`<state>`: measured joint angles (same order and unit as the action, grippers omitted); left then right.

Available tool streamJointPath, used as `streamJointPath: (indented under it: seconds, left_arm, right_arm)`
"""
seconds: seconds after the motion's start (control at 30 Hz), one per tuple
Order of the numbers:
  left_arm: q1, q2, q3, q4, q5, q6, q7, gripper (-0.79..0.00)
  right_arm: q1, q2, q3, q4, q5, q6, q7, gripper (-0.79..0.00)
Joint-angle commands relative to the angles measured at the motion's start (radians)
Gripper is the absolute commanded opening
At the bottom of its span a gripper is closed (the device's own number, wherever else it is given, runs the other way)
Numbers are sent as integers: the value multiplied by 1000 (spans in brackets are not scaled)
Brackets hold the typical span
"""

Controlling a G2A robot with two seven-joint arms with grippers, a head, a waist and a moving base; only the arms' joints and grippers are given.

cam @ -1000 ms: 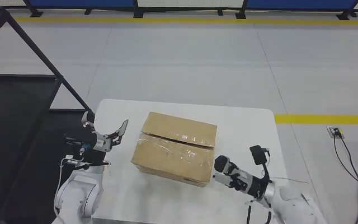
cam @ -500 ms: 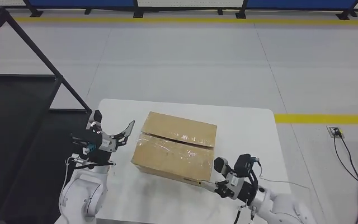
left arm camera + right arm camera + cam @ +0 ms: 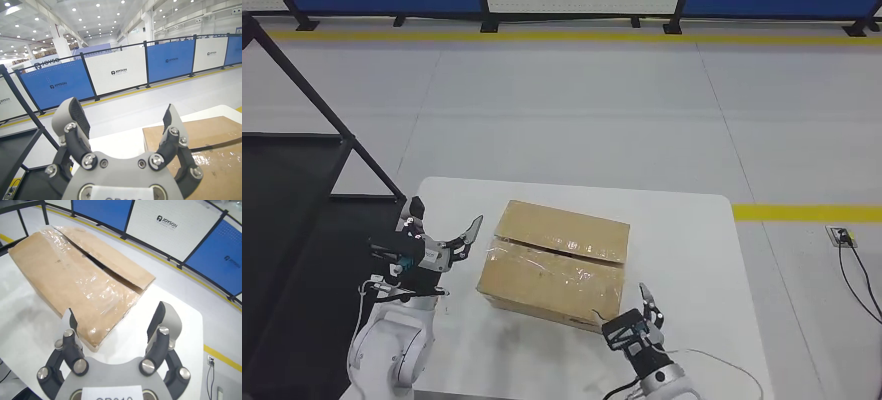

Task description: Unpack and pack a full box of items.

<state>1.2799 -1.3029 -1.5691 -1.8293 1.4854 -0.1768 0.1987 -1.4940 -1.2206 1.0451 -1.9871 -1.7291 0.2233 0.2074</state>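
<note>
Box point(image 3: 557, 262) sits closed; left gripper point(image 3: 122, 111) and right gripper point(image 3: 115, 311) flank it, fingers wide and empty, probably prepping to open it.

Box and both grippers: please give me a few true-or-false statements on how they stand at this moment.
1. The box has its top flaps folded down, with a narrow gap along the seam. True.
2. The left gripper is shut on a flap. False: it is open and holds nothing.
3. The right gripper is open, close to a corner of the box. True.
4. The box stands on the floor. False: it stands on the white table.
</note>
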Motion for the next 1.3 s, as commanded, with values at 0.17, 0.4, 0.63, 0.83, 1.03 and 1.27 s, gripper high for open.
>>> streamJointPath:
  seconds: [0.17,0.4,0.63,0.83,1.03,1.27]
  left_arm:
    - [0,0,0,0,0,0,0,0]
    - [0,0,0,0,0,0,0,0]
    - [0,0,0,0,0,0,0,0]
    - [0,0,0,0,0,0,0,0]
    - [0,0,0,0,0,0,0,0]
    - [0,0,0,0,0,0,0,0]
  right_arm:
    - [40,-20,-41,29,-45,47,78,-394]
    - [63,-35,-57,36,-68,68,103,-400]
    - [67,-48,-56,45,-50,86,86,-483]
    - [70,-57,-49,49,-44,93,91,-656]
    - [73,-65,-36,44,-7,68,104,-751]
    - [64,-73,0,14,131,45,4,-785]
